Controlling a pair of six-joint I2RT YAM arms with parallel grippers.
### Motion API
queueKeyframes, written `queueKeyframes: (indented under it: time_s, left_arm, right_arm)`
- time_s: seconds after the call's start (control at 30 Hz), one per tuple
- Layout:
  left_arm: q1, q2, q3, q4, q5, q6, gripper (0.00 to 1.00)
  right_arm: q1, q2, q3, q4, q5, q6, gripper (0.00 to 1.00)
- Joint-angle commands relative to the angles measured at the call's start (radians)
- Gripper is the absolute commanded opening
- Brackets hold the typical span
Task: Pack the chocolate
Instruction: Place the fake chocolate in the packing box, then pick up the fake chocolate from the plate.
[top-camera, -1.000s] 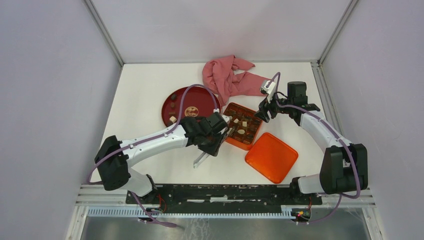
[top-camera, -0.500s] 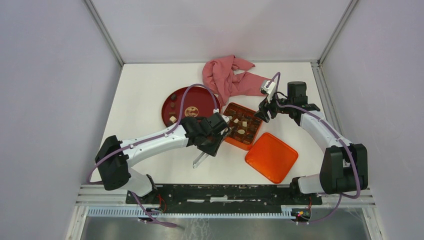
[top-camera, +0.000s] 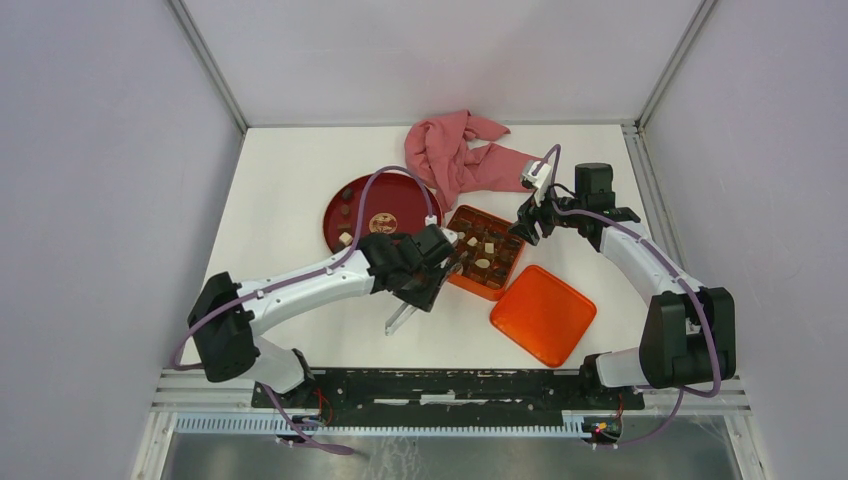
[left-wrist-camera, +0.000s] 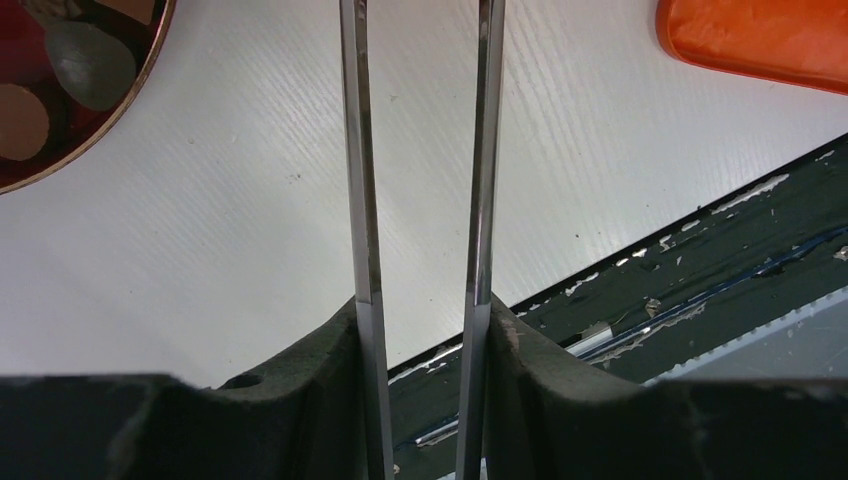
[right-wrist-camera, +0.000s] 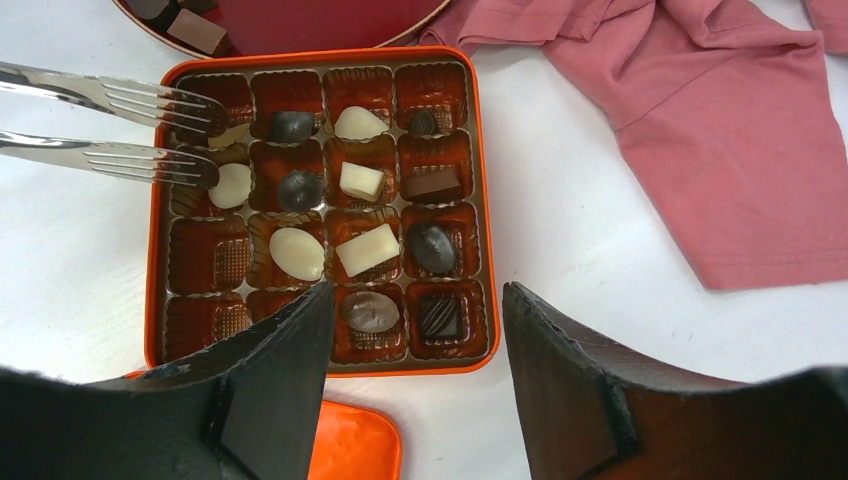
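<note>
My left jaws are clenched on the tongs (left-wrist-camera: 360, 200), whose forked tips reach into the corner cells of the tin (right-wrist-camera: 480, 200). My right jaws hang released above the tin. The chocolate (right-wrist-camera: 367, 248) mostly sits in the tin's cells, with a few pieces on the plate (right-wrist-camera: 300, 25) just beyond it. I judge it light, smooth and easily marred, so pinch each piece gently across its sides.

Top external: high at near side, looking down on whole table (top-camera: 290, 180). Right wrist: close over orange tin (right-wrist-camera: 489, 200). Left wrist: low, probably facing near rail (left-wrist-camera: 700, 250); shares orange lid (left-wrist-camera: 760, 40) with top.
</note>
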Motion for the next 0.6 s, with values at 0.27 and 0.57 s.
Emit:
queueKeyframes:
  time_s: [0.27,0.57]
  left_arm:
    - [0.131,-0.224,0.015,0.005,-0.049,0.026,0.43]
    - [0.394,-0.33,-0.113,-0.091,-0.034,0.062,0.45]
  right_arm:
    - [0.003,0.003,0.038,0.01,-0.014,-0.014,0.68]
    - [0.003,0.002,0.037,0.011,-0.016,-0.012,0.68]
